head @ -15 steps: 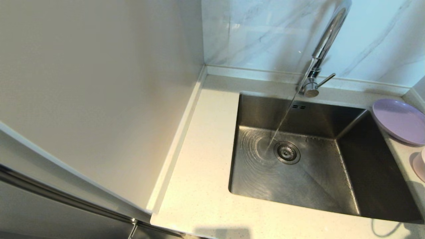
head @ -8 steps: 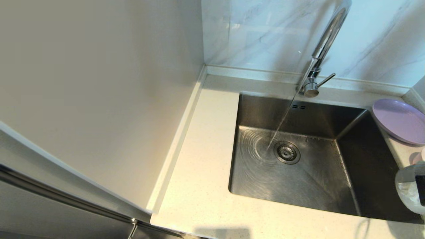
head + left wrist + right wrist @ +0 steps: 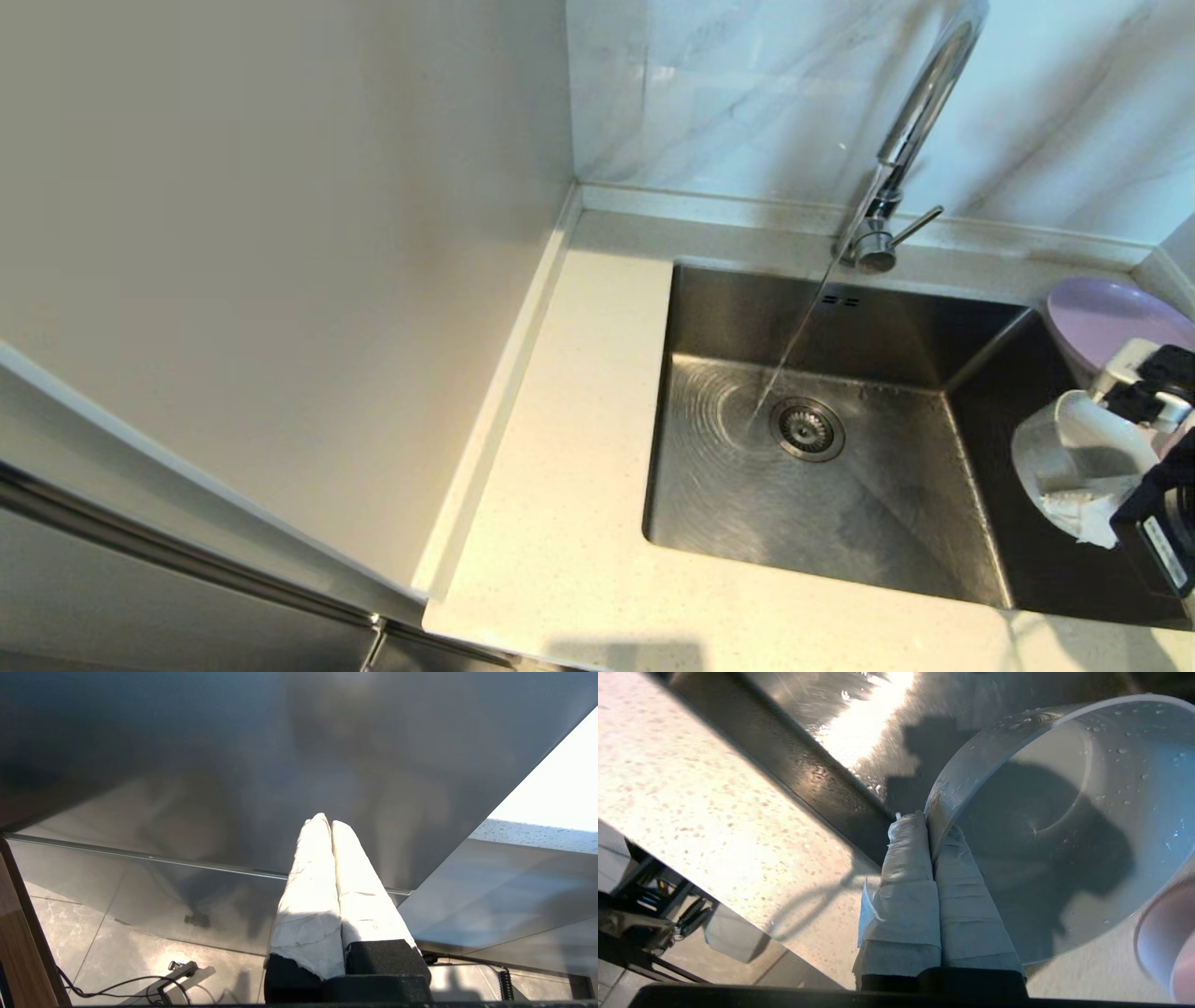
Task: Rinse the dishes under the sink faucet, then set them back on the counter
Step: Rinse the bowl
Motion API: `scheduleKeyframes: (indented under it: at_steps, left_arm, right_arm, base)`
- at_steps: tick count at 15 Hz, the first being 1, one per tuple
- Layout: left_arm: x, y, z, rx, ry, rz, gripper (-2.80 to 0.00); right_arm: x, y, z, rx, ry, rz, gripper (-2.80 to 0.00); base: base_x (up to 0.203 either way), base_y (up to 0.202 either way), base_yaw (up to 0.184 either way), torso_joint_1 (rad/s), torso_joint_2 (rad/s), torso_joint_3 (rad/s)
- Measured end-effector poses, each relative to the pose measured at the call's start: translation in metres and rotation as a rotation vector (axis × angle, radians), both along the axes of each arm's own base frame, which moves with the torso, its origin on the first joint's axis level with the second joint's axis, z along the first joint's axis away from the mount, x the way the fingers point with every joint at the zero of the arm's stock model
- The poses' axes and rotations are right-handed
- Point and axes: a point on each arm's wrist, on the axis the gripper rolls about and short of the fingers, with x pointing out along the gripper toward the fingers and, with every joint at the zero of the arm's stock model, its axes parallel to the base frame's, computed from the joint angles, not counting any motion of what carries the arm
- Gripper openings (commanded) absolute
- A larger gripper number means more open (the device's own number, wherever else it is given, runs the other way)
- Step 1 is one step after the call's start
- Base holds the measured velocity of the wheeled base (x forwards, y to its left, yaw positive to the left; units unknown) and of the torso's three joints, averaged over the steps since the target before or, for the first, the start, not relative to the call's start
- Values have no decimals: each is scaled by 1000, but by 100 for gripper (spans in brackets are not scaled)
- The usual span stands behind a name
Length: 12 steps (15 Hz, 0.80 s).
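Observation:
Over the right side of the sink (image 3: pixel 840 523) my right gripper (image 3: pixel 1083 516) is shut on the near rim of the pale bowl (image 3: pixel 1074 448). The bowl hangs tilted, its opening turned up and rightward. In the right wrist view the taped fingers (image 3: pixel 906 858) pinch the bowl's wall, one inside and one outside, and drops cling to the bowl (image 3: pixel 1064 812). The lilac plate (image 3: pixel 1102 327) lies on the counter (image 3: pixel 579 467) at the sink's back right corner. Water runs from the sink faucet (image 3: pixel 920 103) down beside the drain strainer (image 3: pixel 807 428). My left gripper (image 3: pixel 325 821) is shut on nothing, down beside a cabinet front.
A tall beige panel (image 3: pixel 280 233) stands along the counter's left side. Marble-veined wall tiles (image 3: pixel 728 93) rise behind the sink. The faucet's thin lever (image 3: pixel 915 227) points to the right. The bowl hangs well to the right of the water stream (image 3: pixel 794 345).
My right arm has come in from the right edge with the bowl, lifting it off the counter and carrying it leftward over the sink. The water keeps running.

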Motion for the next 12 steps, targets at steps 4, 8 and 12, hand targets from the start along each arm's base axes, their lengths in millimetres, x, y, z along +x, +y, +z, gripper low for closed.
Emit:
scheduleKeyframes:
  at_steps: [4,8,12]
  left_arm:
    - [0,0,0,0,0,0,-280]
    - [0,0,0,0,0,0,-280]
    - [0,0,0,0,0,1,-280]
  right_arm:
    - [7,14,7,63,43,171,-280]
    - [26,33,26,89,37,324,-280]
    - [62,51,44,126,-25,486,-280]
  base:
    - [0,0,0,0,0,0]
    - [0,0,0,0,0,0]
    - [0,0,0,0,0,0]
